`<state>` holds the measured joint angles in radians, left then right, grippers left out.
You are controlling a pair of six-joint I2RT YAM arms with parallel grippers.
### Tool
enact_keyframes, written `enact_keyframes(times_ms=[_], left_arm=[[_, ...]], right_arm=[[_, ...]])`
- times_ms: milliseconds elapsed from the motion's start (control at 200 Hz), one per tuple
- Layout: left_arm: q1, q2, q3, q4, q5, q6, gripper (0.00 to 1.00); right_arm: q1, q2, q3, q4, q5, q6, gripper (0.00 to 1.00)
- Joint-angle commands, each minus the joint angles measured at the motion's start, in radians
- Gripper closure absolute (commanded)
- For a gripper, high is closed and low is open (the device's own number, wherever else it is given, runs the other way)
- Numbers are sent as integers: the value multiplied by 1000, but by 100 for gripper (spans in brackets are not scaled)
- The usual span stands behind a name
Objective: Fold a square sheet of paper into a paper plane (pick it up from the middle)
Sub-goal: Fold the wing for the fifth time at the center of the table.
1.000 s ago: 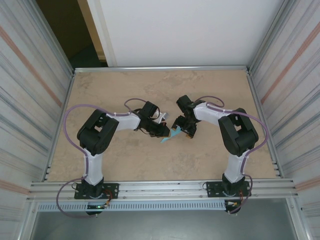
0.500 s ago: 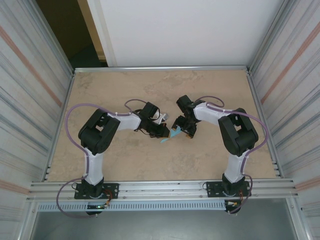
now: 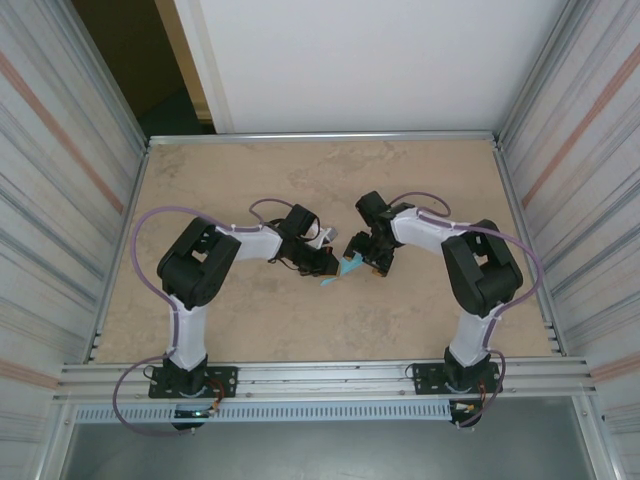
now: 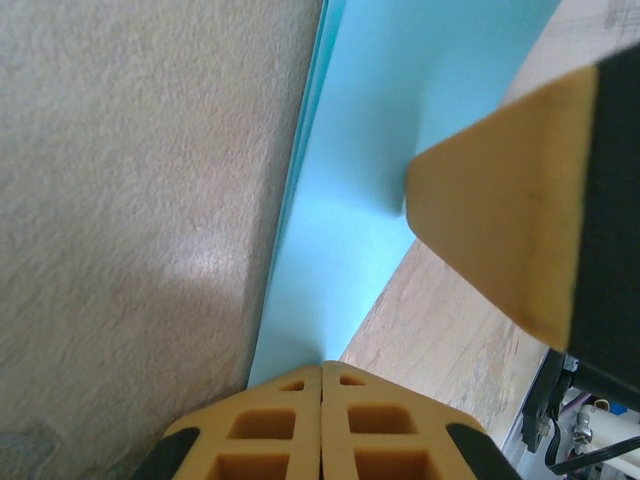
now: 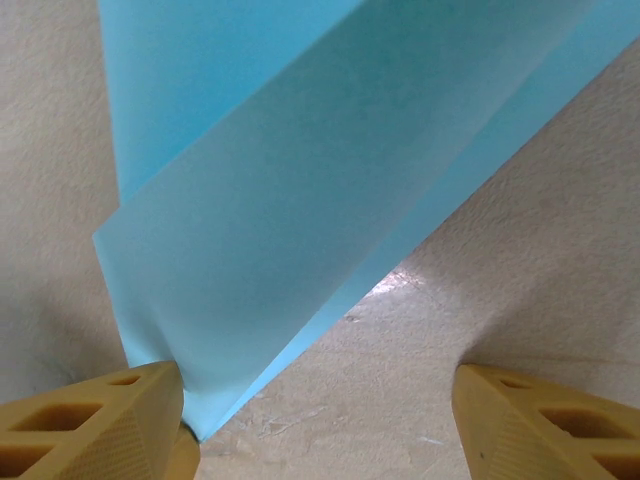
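Observation:
The light-blue sheet of paper (image 3: pixel 340 270), folded into a narrow creased shape, is held just above the table's middle between both grippers. My left gripper (image 3: pixel 326 264) is shut on one end of it. In the left wrist view the paper (image 4: pixel 350 190) runs out from between the closed fingertips (image 4: pixel 300 385). My right gripper (image 3: pixel 364 262) stands open beside the paper. In the right wrist view the folded paper (image 5: pixel 300 170) rests with its lower corner against the left finger (image 5: pixel 100 420), while the right finger (image 5: pixel 550 425) is well clear of it. One right finger (image 4: pixel 500 200) touches the paper's edge.
The beige stone-patterned table (image 3: pixel 250 170) stretches around both arms. Metal-ribbed walls (image 3: pixel 60 200) close in left and right, and a rail (image 3: pixel 320 375) runs along the near edge. A white panel (image 3: pixel 360 60) stands behind the table.
The right arm's elbow has drifted slightly to the right. The left gripper and the paper stay where they were.

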<state>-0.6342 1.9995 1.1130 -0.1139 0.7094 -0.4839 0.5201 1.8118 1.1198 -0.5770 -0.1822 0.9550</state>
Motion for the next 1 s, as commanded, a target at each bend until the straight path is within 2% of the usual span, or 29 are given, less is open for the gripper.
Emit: enact_keyframes(times_ms=[0, 105, 200, 376, 501, 692, 992], left_arm=[[8, 27, 12, -71, -36, 14, 92], [7, 24, 13, -81, -43, 19, 92], [8, 22, 14, -84, -42, 19, 92], [8, 21, 17, -86, -44, 19, 92], [7, 20, 18, -90, -44, 17, 92], [6, 22, 18, -89, -42, 15, 92], [6, 13, 16, -85, -37, 11, 92]], right_arm=[[-20, -77, -57, 63, 25, -72, 27], [-33, -190, -107, 134, -17, -109, 28], [-24, -240, -143, 199, -65, -129, 34], [29, -239, -162, 295, -112, -137, 61], [41, -191, -142, 318, -116, -115, 74], [39, -127, -118, 323, -117, -103, 83], [9, -81, -147, 333, -122, -83, 86]])
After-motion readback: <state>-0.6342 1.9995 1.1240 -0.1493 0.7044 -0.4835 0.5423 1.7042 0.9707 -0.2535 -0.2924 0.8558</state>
